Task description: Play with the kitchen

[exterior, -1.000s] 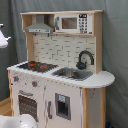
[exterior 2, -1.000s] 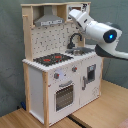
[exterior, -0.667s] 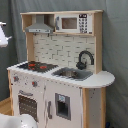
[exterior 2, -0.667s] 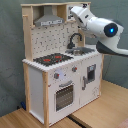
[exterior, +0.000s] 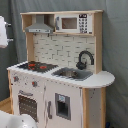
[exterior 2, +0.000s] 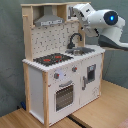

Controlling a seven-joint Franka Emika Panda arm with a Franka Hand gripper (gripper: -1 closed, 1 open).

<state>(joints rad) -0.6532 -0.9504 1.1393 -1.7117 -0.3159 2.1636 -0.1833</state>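
Observation:
The kitchen (exterior: 60,95) (exterior 2: 45,85) is a white and light-wood toy unit standing upright in both exterior views. It has a black faucet (exterior: 85,57) (exterior 2: 75,39) over a sink (exterior: 73,74), a red-ringed black stovetop (exterior: 35,65) (exterior 2: 52,59), an oven door (exterior 2: 64,95), a grey hood (exterior: 40,27) and a microwave (exterior: 75,23) on the upper shelf. In the second exterior view my gripper (exterior 2: 74,11) is at the upper shelf's right end, above the faucet, on the white arm (exterior 2: 102,20) that reaches in from the second exterior view's right.
A grey curtain (exterior: 115,50) hangs behind the kitchen. The unit stands on a wooden table (exterior 2: 102,110) with a seam in front. White arm parts show at the first exterior view's left edge (exterior: 3,31) and bottom left corner (exterior: 15,121).
In the second exterior view the arm has moved a little on the level, keeping the gripper at the height of the upper shelf. The kitchen has not moved.

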